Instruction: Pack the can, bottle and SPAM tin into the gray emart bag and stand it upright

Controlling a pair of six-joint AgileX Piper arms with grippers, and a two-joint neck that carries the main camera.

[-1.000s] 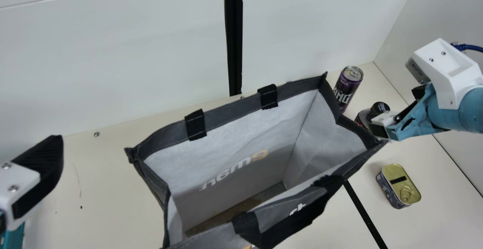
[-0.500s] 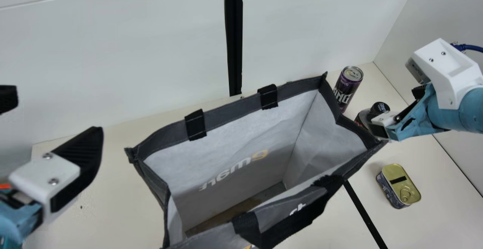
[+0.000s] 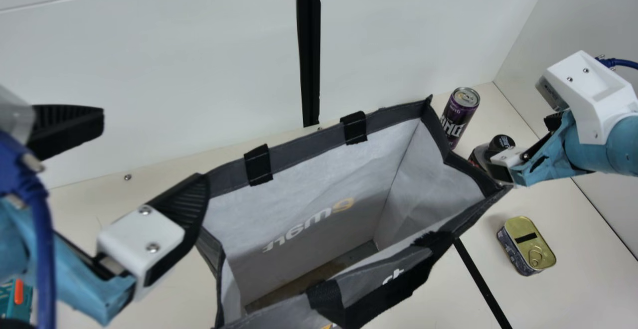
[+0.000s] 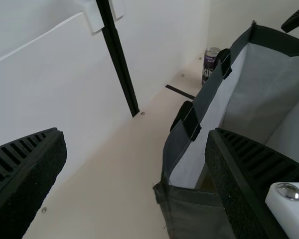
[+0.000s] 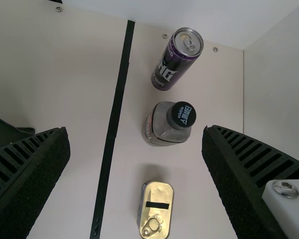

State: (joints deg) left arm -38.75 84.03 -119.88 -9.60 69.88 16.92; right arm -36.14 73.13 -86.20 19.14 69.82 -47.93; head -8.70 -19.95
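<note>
Near upright bag (image 3: 299, 145), left gripper (image 3: 153, 148), jaws wide. Near bottle (image 5: 162, 124), right gripper (image 3: 506, 162), jaws wide. Bottle between can (image 3: 457, 117) and tin (image 3: 528, 246).

toward the far right corner of the table (image 3: 588, 229), the can's (image 3: 458, 114) foot is hidden behind the gray bag (image 3: 306, 144); the bottle (image 3: 500, 143) is partly covered by the right end effector (image 3: 500, 172). the left end effector (image 3: 153, 144) covers the bag's far left corner, and the main view's bottom edge cuts off its near side.
</note>
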